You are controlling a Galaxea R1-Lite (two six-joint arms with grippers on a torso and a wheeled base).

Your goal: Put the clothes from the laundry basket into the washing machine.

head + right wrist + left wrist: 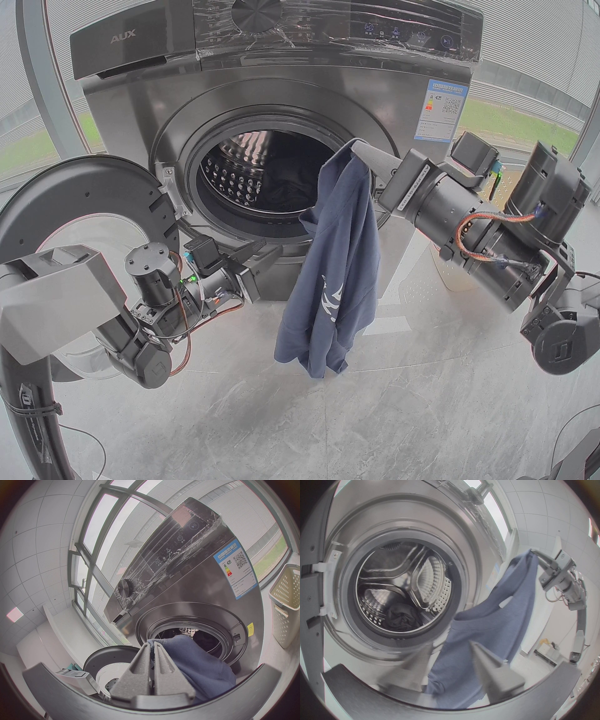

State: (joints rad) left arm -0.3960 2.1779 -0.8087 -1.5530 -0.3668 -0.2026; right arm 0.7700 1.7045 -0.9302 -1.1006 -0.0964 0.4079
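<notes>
A navy blue shirt [337,275] hangs down in front of the washing machine [275,75], pinched at its top by my right gripper [357,147], which is shut on it just right of the drum opening [265,172]. The same shirt [200,664] drapes from the shut fingers [140,670] in the right wrist view. My left gripper [262,251] is open, low and left of the shirt [487,630], below the opening's rim. A dark garment [401,619] lies inside the drum. The cream laundry basket [286,605] stands to the machine's right.
The round machine door [81,206] is swung open to the left, just behind my left arm. Grey tiled floor [300,412] spreads in front of the machine. Windows stand behind the machine.
</notes>
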